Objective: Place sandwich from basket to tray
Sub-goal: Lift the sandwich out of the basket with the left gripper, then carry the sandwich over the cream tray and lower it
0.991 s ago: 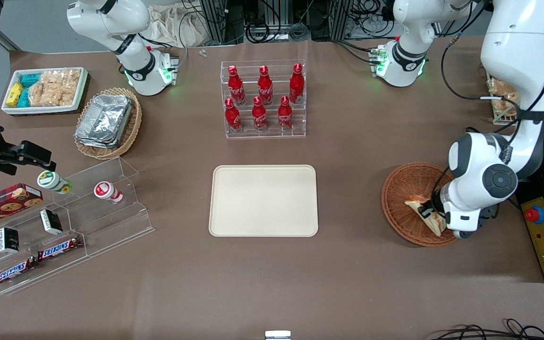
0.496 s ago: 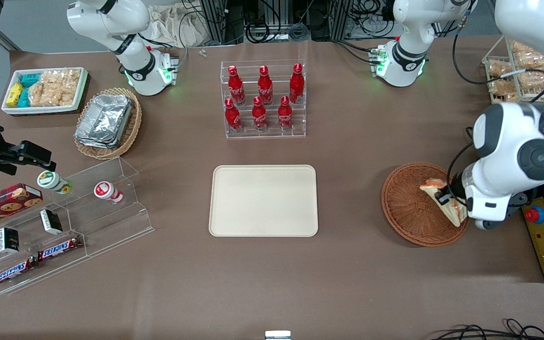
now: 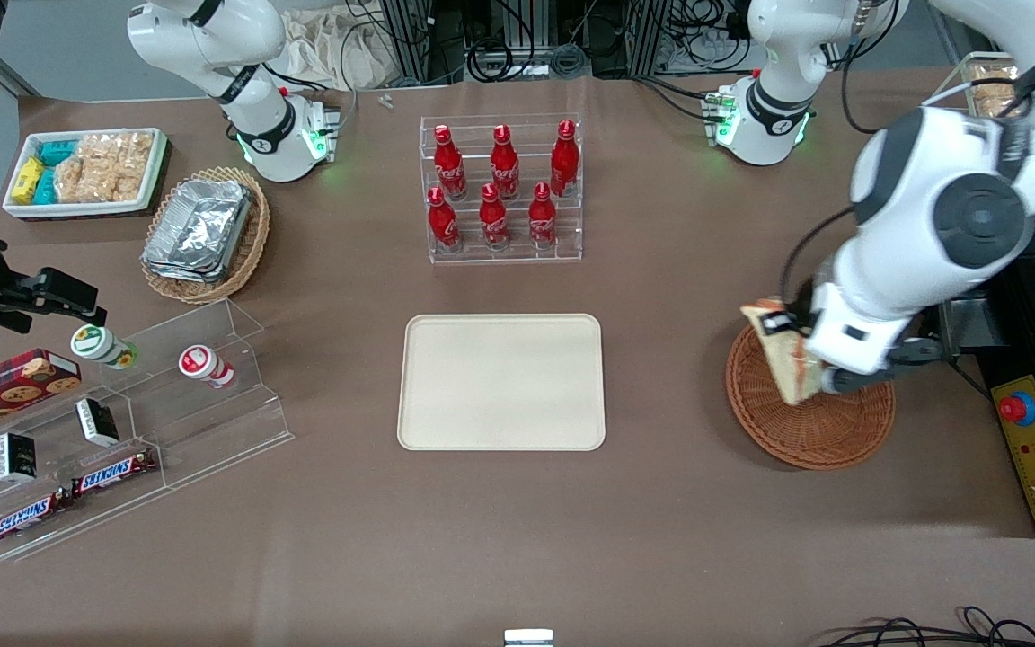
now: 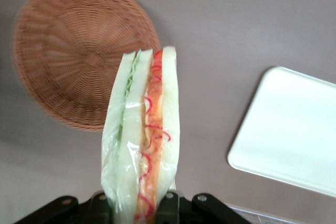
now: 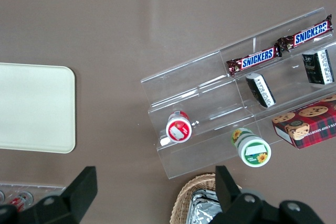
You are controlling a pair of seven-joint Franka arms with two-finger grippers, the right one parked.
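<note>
One sandwich [image 3: 782, 355], two baskets [image 3: 809, 422] and one tray [image 3: 501, 382] are counted on the table, together with six red bottles [image 3: 499, 189] in a clear rack. The sandwich is clamped by its lower end in the gripper [image 4: 137, 203], with a finger [image 4: 100, 203] pressed to each face, and it is held in the air above the empty basket's rim on the side toward the tray. In the wrist view the basket [image 4: 79, 51] is seen emptied beneath it and the tray [image 4: 289, 129] is cut off at the frame's edge. In the front view the fingers are largely hidden by the arm's wrist. Compared with half a second earlier, the sandwich has been raised higher and carried from the basket's outer side to the tray's side.
</note>
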